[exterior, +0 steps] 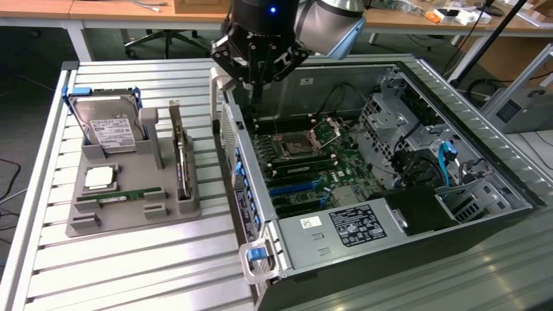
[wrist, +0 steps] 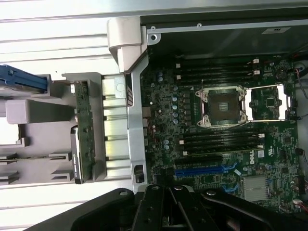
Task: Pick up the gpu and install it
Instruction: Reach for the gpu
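Observation:
The gpu (exterior: 180, 154) is a thin dark card with a silvery edge. It stands on edge in a slot of the grey holder (exterior: 129, 214) on the table, at the exterior view's left of the open computer case (exterior: 484, 162). In the wrist view the gpu (wrist: 82, 130) appears edge-on beside the case wall. My gripper (exterior: 256, 97) hangs over the case's rear corner, above the motherboard (exterior: 320, 162), apart from the gpu. Its black fingers (wrist: 161, 207) are shut with nothing between them. Blue expansion slots (wrist: 202, 170) lie on the motherboard (wrist: 216, 62).
The holder also carries a silver hard drive (exterior: 108, 126) in a blue frame, a square processor chip (exterior: 100, 176) and a green RAM stick (exterior: 121, 194). Drive cages and cables (exterior: 432, 155) crowd the case at the exterior view's right. A power supply (exterior: 346, 227) sits at its near end.

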`<state>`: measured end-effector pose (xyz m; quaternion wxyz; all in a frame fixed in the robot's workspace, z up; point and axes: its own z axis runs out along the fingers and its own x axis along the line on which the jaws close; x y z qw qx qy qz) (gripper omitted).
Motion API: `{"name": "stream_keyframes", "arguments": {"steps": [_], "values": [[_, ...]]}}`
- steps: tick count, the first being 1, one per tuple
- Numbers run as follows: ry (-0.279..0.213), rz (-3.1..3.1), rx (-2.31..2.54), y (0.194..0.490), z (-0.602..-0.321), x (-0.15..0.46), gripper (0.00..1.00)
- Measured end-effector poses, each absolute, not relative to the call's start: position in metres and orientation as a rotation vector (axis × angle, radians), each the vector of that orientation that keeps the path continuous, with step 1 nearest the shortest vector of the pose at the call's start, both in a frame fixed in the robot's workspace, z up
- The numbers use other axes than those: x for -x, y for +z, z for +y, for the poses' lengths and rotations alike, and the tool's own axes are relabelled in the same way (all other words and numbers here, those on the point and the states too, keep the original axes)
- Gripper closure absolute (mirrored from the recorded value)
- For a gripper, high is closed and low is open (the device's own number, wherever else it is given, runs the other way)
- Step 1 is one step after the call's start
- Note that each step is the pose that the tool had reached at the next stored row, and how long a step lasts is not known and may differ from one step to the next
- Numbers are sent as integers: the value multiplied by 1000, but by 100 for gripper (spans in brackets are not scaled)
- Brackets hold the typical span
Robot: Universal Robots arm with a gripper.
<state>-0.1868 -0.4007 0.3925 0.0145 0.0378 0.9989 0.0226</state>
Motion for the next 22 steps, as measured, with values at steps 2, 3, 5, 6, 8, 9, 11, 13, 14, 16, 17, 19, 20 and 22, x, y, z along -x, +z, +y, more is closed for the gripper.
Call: {"name": "stream_keyframes", "arguments": {"steps": [2,3,5,6,8,9,11,13,14,16,17,19,20,22], "values": [[70,3110,-117,392,-401,187,89],[70,3110,-118,393,-401,187,89],[70,3110,-118,393,-401,188,89],[70,3109,-118,392,-401,188,89],[70,3110,-118,393,-401,188,89],[70,3109,-117,392,-401,189,89],[70,3109,-118,392,-401,189,89],[70,3109,-118,392,-401,190,89],[70,3110,-117,392,-401,190,89],[70,3110,-117,392,-401,190,89],[70,3110,-118,392,-401,190,89],[70,3109,-117,392,-401,191,89],[70,3110,-118,392,-401,191,89],[70,3109,-117,392,-401,191,89]]}}
